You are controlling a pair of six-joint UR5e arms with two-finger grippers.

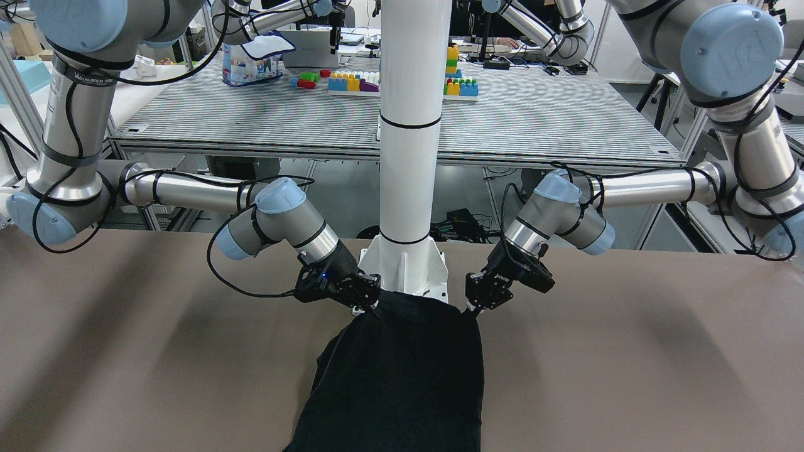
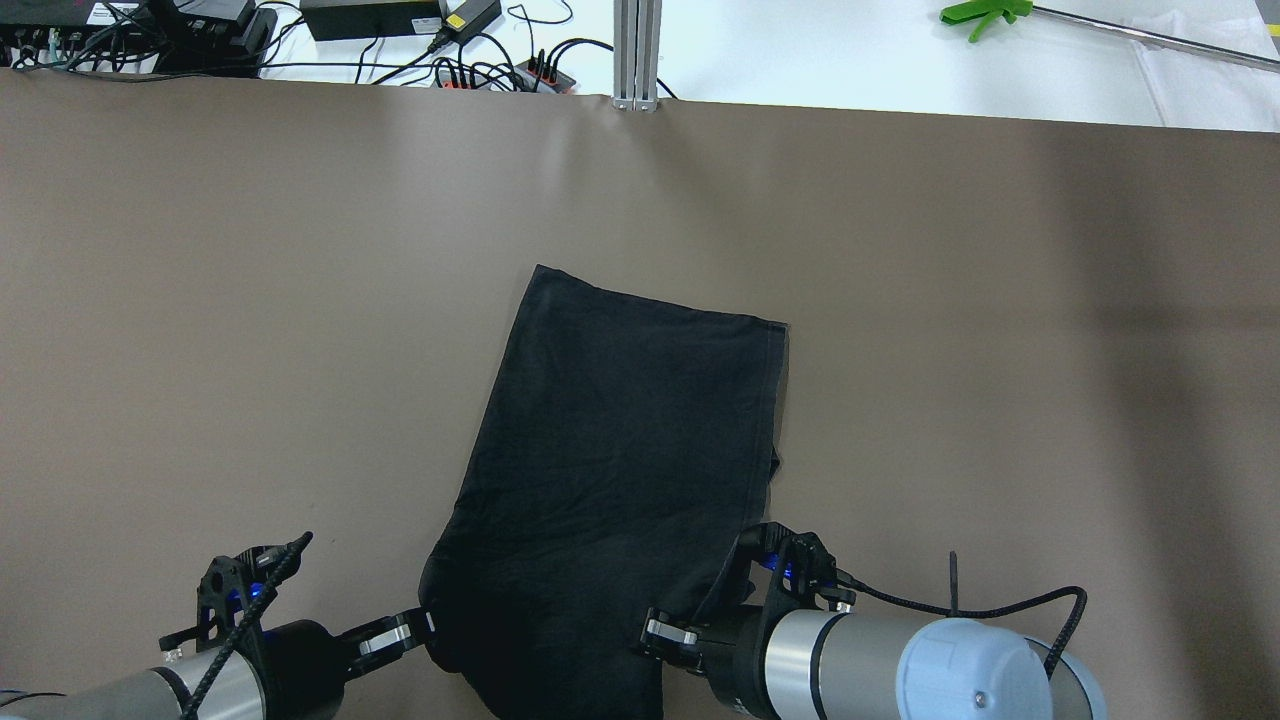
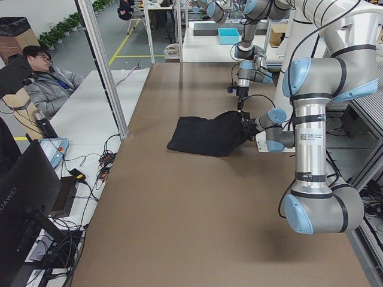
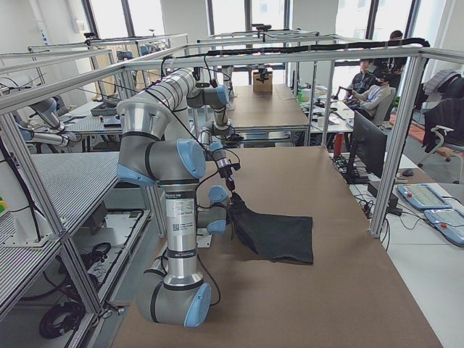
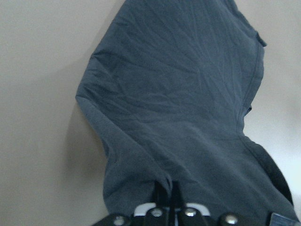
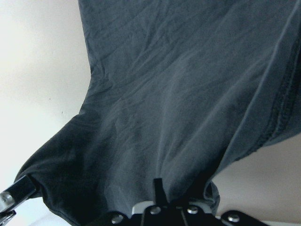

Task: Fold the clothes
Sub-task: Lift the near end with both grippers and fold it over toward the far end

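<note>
The clothes [image 2: 620, 450] are one plain black piece lying on the brown table, its far end flat and its near edge raised. My left gripper [image 2: 425, 625] is shut on the near left corner. My right gripper [image 2: 655, 632] is shut on the near right corner. In the front-facing view the left gripper [image 1: 468, 309] and right gripper [image 1: 370, 306] pinch the cloth [image 1: 402, 376] just in front of the white pillar's base plate [image 1: 433, 276]. Both wrist views show the fabric [image 5: 178, 108] [image 6: 188, 94] stretching away from shut fingers.
The brown table [image 2: 200, 300] spreads wide on both sides of the cloth. Cables and power bricks [image 2: 400, 20] and an aluminium post [image 2: 637, 50] sit past the far edge. A green tool [image 2: 985, 12] lies far right. A person [image 3: 42, 78] sits beyond the table.
</note>
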